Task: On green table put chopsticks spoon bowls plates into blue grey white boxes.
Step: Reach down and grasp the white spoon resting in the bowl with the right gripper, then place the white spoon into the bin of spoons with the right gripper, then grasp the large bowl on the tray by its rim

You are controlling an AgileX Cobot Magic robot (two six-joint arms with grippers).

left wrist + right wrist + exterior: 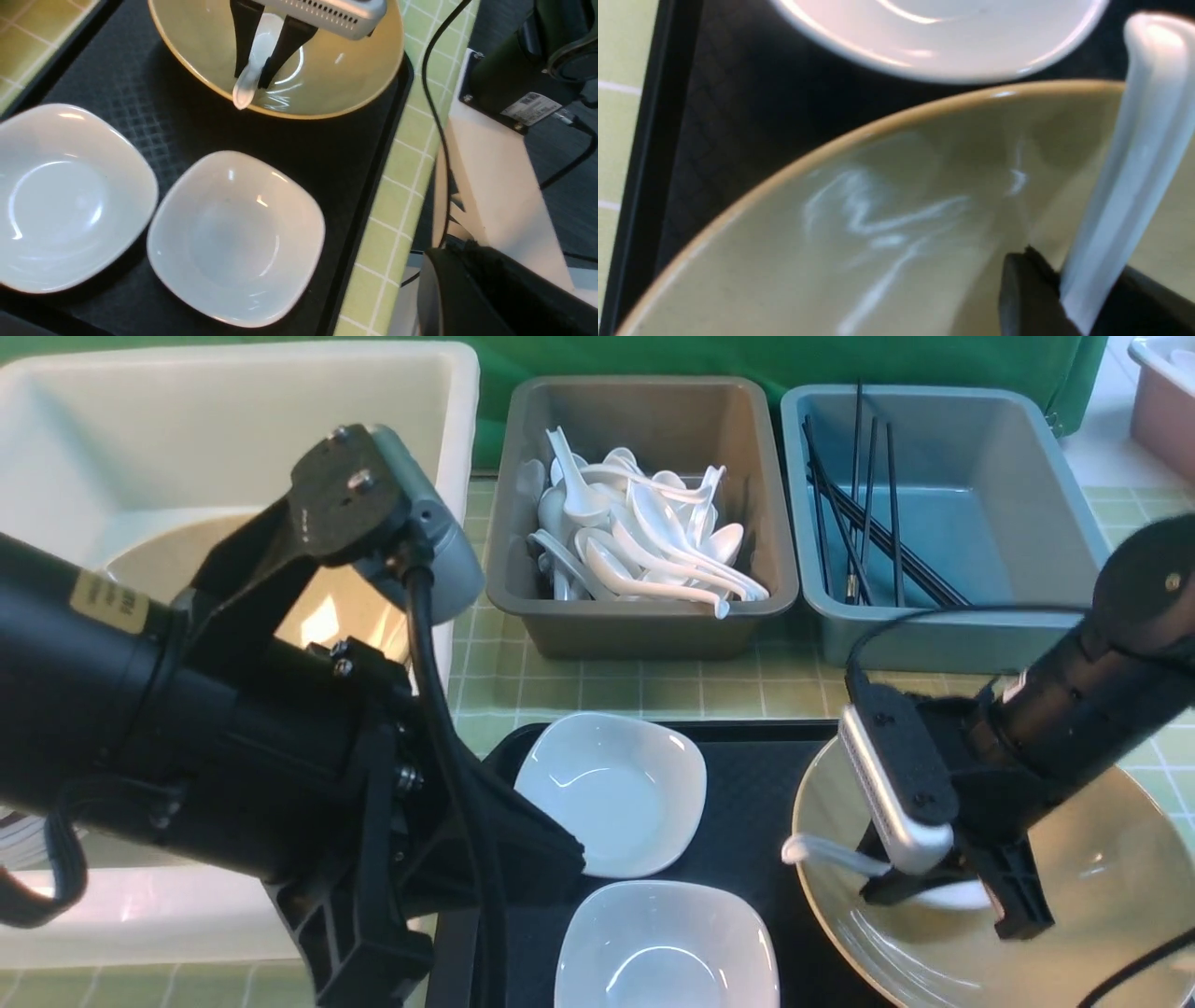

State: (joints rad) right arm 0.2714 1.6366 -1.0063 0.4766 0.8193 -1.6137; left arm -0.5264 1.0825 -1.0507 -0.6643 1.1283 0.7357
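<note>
Only two labels show, and neither can be read. One is a yellowish label on the left arm in the front view, its print blurred. The other is a white barcode sticker on dark equipment beyond the tabletop edge, seen only in the left wrist view.

The white spoon lies in the yellow-green plate at the near right, its handle reaching left over the rim. The right gripper is down in that plate. Its jaws are narrow and clamp the spoon on both sides, which the left wrist view shows from the other side. The right wrist view adds a dark finger pressed against the handle.

The left gripper hangs over the left of the black tray with its jaws closed. The tray carries the plate and two white square bowls, one farther and one nearer.

Only the front view shows the boxes along the far side of the green-tiled tabletop:
- The white box is on the left and holds a beige plate.
- The grey box is in the middle and holds a heap of white spoons.
- The blue box is on the right and holds black chopsticks.
</note>
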